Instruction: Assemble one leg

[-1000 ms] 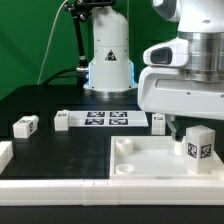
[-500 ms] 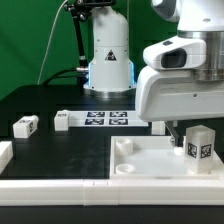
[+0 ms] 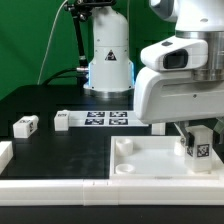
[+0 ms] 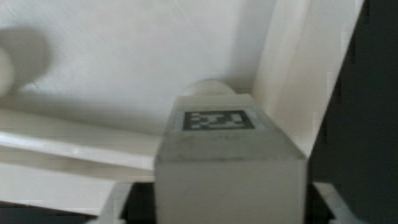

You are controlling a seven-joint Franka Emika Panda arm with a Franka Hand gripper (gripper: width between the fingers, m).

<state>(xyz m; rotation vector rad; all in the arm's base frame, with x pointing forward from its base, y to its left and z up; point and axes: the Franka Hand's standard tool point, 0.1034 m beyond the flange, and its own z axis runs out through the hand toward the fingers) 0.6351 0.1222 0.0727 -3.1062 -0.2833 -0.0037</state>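
One small white plastic peg (image 3: 25, 125) with a black-and-white tag lies loose on the black table at the exterior view's left, then the marker board (image 3: 104, 119) lies flat at centre, well apart from the large white square tray-like piece (image 3: 150, 160) at the exterior view's right. Standing upright over that tray's near right corner is the leg (image 3: 199, 141), a small white oblong peg with its tag facing out, probably held vertical so its end can seat in a corner socket. Gripper (image 3: 197, 128) is narrowed onto the leg's top, fingers flanking it in the wrist view; the tray's recess otherwise looks bare.
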